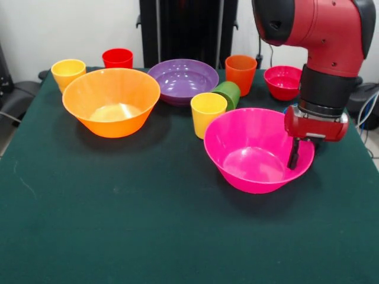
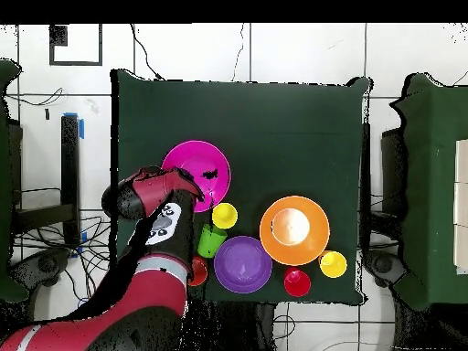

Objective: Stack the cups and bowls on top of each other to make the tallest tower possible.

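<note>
The large hot pink bowl [image 1: 249, 155] [image 2: 187, 164] sits upright on the table. My gripper [image 1: 301, 155] [image 2: 208, 185] hangs over its right rim, open. One finger [image 1: 294, 152] reaches inside the bowl and the other is mostly hidden behind the rim. The large orange bowl [image 1: 111, 102] [image 2: 294, 229] stands at the left. The purple bowl [image 1: 183, 78], small crimson bowl [image 1: 282, 81], red cup [image 1: 117, 58], orange cup [image 1: 241, 72] and a yellow cup [image 1: 68, 73] stand at the back. Another yellow cup [image 1: 207, 112] stands beside the green cup [image 1: 228, 92], which lies on its side. The blue bowl is hidden behind my arm.
The table [image 1: 148, 225] is covered in dark green cloth. The robot's black pedestal [image 1: 186, 29] stands behind the purple bowl. My red arm [image 2: 137, 274] crosses the table's edge near the crimson bowl [image 2: 198, 271] in the overhead view.
</note>
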